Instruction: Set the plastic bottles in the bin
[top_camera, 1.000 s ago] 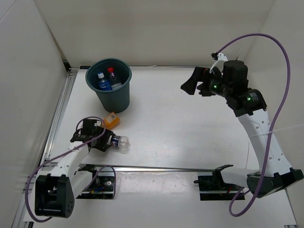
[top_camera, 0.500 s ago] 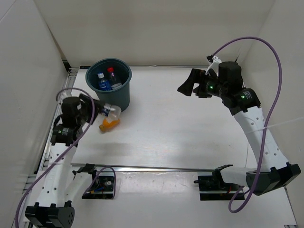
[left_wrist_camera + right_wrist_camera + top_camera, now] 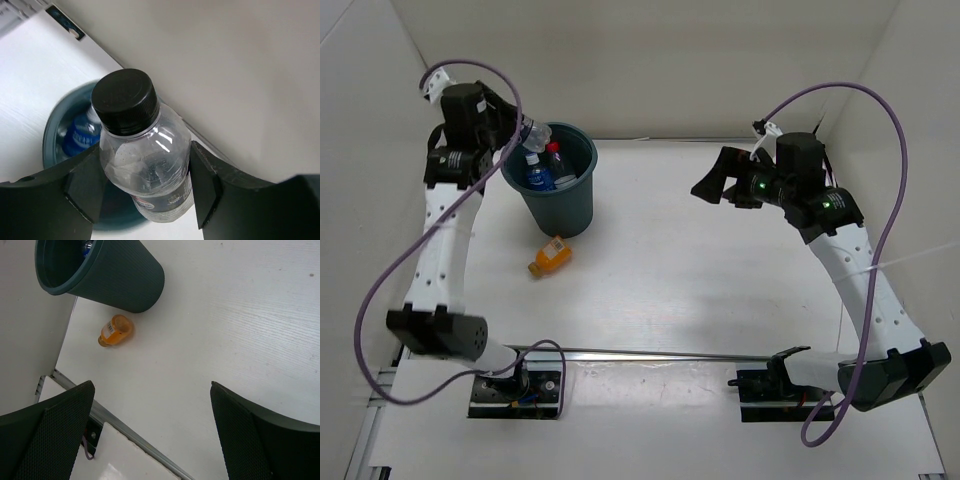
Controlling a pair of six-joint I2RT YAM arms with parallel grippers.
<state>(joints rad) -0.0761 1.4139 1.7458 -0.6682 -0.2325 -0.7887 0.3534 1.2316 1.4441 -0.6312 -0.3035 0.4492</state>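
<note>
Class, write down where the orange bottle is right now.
In the top view the orange bottle lies on its side on the table, left of centre, just on the near side of the bin.

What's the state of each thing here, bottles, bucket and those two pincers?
Black-capped bottle: gripped, above the bucket.
Blue-capped bottle: inside the bucket.
Red-capped bottle: inside the bucket.
Orange bottle: lying on the table.
Bucket: upright.
Left pincer: shut on the black-capped bottle.
Right pincer: open, empty.
</note>
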